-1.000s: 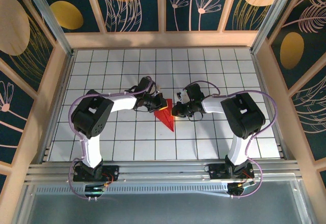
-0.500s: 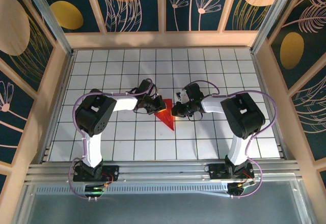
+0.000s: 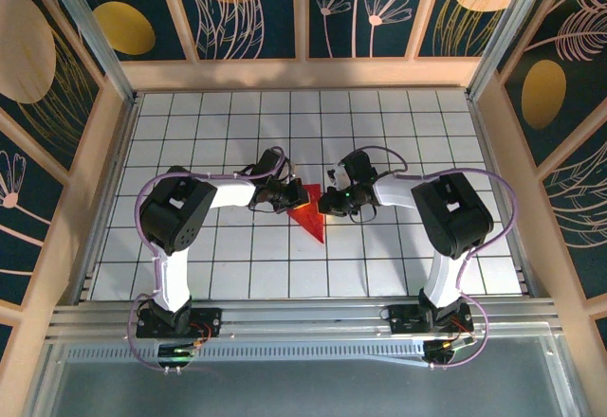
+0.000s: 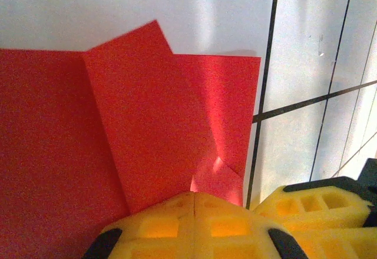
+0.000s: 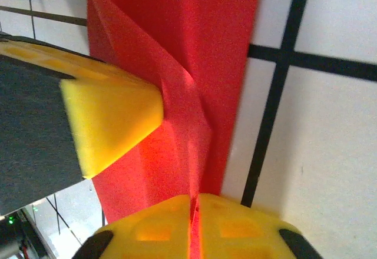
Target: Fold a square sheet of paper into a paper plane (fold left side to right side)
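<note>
While I watch from above, the paper point(image 3: 311, 220) lies near the middle of the white gridded surface point(image 3: 408, 123). It is folded into a red wedge whose sharp tip points towards the arm bases and whose broad end sits between my two arms. The left end effector point(image 3: 289, 193) is on the paper's upper left edge and the right end effector point(image 3: 329, 202) on its upper right edge, the two just beside each other. In my left wrist view the yellow fingers point(image 4: 159, 223) are pressed together with no gap. Their tips are down on overlapping red layers, with a small upturned flap just ahead of them. I cannot tell whether any layer is caught between them. The right end effector's yellow fingers show at the lower right of that view, just beside the paper's edge. In my right wrist view the fingers point(image 5: 235, 229) are all but closed, with a thin red ridge of paper running up into the slit between them, so I read that as a pinch on the raised crease. A yellow fingertip of the left end effector shows at the left there, touching the paper at that same crease. The paper's right edge runs just beside a black grid line point(image 5: 268, 123).
</note>
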Controlling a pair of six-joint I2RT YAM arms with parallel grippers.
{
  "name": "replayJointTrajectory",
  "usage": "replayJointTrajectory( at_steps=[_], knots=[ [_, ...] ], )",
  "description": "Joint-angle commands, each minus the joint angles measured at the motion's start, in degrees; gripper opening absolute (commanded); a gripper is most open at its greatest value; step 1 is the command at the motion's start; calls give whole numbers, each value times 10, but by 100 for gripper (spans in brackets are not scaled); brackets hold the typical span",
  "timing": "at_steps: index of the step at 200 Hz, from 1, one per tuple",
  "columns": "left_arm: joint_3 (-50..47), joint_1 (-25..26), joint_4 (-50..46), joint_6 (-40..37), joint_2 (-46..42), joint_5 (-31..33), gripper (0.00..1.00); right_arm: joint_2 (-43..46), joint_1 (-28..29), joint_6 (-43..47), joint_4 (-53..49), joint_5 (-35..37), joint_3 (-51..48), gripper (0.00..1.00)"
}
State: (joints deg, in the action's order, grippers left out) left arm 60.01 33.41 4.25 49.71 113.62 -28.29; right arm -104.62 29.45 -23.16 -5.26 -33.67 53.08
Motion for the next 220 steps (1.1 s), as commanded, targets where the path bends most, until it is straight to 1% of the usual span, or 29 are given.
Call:
replayJointTrajectory(
  at_steps=[1, 18, 44, 57, 73, 88, 107, 124, 152, 183, 220],
  knots=[
    [-20, 3, -82, -18, 27, 60, 0, 30, -3, -7, -31, 17, 26, 19],
    [-22, 3, -82, -17, 29, 62, 0, 45, -7, -4, -54, 28, 35, 24],
    [-21, 3, -79, -15, 28, 61, 0, 82, -12, 0, -84, 38, 34, 25],
    [-20, 3, -79, -15, 28, 61, 0, 101, -12, -3, -85, 17, 25, 20],
    [-18, 3, -79, -15, 29, 59, 0, 120, -9, -21, -71, -29, 6, 8],
    [-16, 3, -79, -15, 29, 59, 0, 134, 1, -47, -45, -70, -20, 0],
    [-14, 3, -80, -15, 30, 58, 0, 135, 16, -93, 8, -108, -54, 0],
    [-11, 3, -81, -16, 32, 58, 0, 122, 48, -136, 72, -128, -76, 0],
    [-9, 3, -81, -15, 32, 59, 0, 93, 72, -161, 106, -111, -82, 0],
    [-8, 3, -82, -16, 32, 58, 0, 83, 72, -161, 109, -88, -89, 0],
    [-8, 3, -81, -17, 34, 57, 0, 93, 61, -161, 121, -76, -115, 0]
  ],
)
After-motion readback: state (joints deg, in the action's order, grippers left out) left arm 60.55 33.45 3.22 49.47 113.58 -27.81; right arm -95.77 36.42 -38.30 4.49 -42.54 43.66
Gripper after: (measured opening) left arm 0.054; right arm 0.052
